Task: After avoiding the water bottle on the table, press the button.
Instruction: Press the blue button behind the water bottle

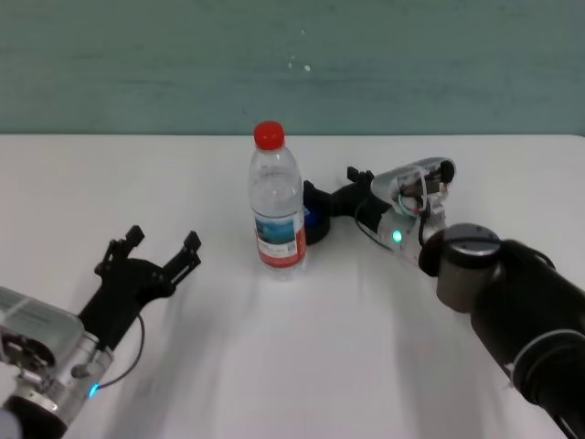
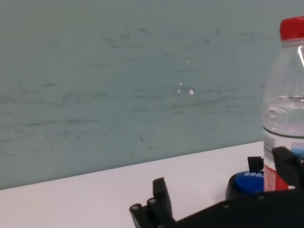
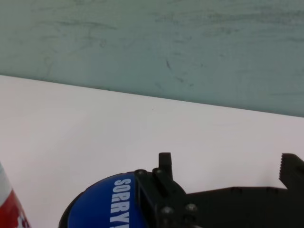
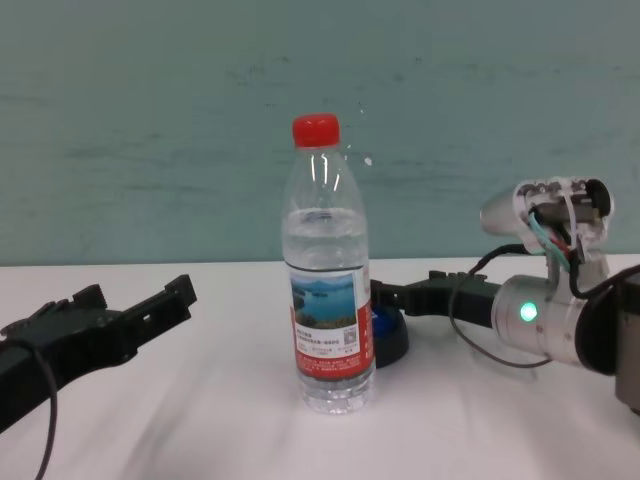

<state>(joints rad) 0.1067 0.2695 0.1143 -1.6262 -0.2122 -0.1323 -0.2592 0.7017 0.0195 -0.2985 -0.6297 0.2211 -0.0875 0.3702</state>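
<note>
Both arms sit low at the front of the head view. On the left, the left end effector (image 1: 164, 247) rests over the white table (image 1: 274, 366), its two black fingers spread wide with nothing between them. It points up toward the water bottle (image 1: 277, 206), which stands upright near the middle of the table, well apart from it. On the right, the big dark arm bends in from the corner and stretches toward the bottle. The right end effector (image 1: 320, 203) is over the button (image 1: 315, 222), which sits just beside the bottle, on its right and a bit behind it.

From the left wrist view, the left fingers (image 2: 161, 197) are apart and hold nothing. Past them stand the bottle with its red cap and the blue button at its foot.

From the right wrist view, the right end effector's fingers (image 3: 166, 166) are spread wide open, empty. One of them lies over the edge of the blue top of the button, which has white letters on it. A bit of the bottle's red label shows at the edge.

From the chest view, the bottle stands in front, hiding part of the button. The right arm reaches in level from the right, with its black tip over the button. The left end effector sits low, well away from the bottle.
</note>
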